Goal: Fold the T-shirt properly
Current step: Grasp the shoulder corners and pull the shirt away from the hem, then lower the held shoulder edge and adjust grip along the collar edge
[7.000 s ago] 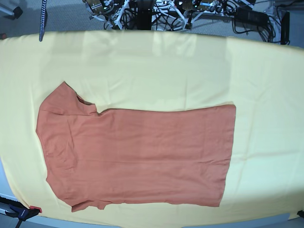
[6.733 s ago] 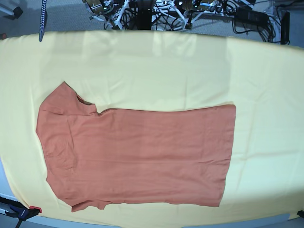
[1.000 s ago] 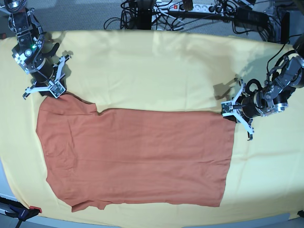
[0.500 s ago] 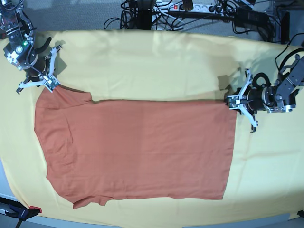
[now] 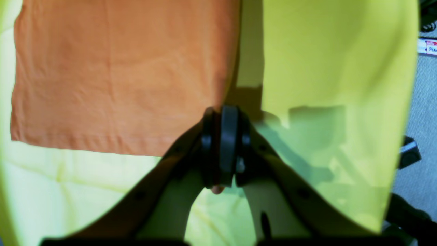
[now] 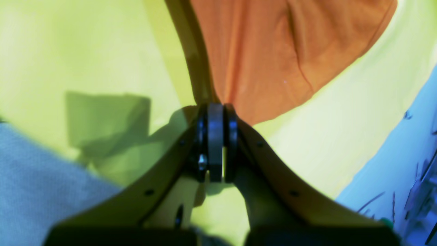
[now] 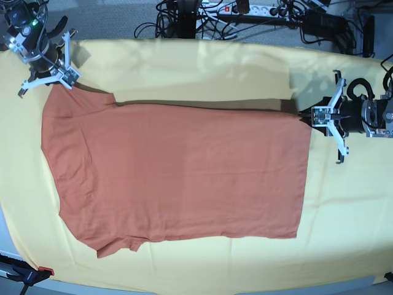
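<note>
I held the T-shirt (image 7: 175, 172) by its far long edge, my left gripper (image 7: 315, 116) clamped on the hem corner, my right gripper (image 7: 54, 78) on the sleeve; the shirt lay nearward of both.

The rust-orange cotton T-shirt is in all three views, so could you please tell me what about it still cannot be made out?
- Neck tag of the rust-orange cotton T-shirt: visible in no view.
- Left wrist view: pinched hem corner, hidden between the left claw pads.
- Right wrist view: gripped sleeve edge, hidden inside the right claw; image blurred.
- Base view: how far the far edge lifts off the pale yellow cloth, only a shadow shows.
</note>
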{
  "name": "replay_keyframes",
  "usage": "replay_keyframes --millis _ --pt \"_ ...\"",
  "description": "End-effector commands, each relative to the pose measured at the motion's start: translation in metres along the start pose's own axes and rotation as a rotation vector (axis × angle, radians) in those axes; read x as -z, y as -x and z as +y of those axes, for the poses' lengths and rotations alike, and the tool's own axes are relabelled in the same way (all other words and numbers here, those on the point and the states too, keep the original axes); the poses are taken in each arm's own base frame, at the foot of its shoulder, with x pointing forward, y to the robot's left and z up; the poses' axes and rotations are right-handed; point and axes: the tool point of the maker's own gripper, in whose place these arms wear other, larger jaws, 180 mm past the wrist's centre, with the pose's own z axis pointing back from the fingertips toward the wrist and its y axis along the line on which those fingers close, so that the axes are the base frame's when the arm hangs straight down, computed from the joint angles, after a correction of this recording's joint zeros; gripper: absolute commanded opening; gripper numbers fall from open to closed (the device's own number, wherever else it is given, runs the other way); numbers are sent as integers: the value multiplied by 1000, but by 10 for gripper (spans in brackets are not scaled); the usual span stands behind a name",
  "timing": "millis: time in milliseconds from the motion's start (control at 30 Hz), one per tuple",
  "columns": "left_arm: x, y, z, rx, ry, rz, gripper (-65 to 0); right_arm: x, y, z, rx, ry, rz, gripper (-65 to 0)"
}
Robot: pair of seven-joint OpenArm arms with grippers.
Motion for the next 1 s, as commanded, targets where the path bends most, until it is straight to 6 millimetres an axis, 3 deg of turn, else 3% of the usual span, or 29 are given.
replay_keyframes --millis 0,233,400,533,767,967 --pt "-8 -4 0 6 -5 -9 -650 -7 3 -8 -15 26 12 -650" --pt "3 -1 -33 -25 77 -13 -650 -31 23 -5 2 37 64 -650" --pt "5 3 -44 -41 106 -8 -650 -44 31 18 -7 -22 89 -650" --pt "-3 1 -47 -20 113 8 -650 -49 41 36 12 -65 122 -650" --pt "-20 -20 -64 32 153 16 -650 -52 50 45 17 -86 162 -650" --pt "-24 -21 -69 53 166 54 -650 -54 55 45 19 -71 181 -650"
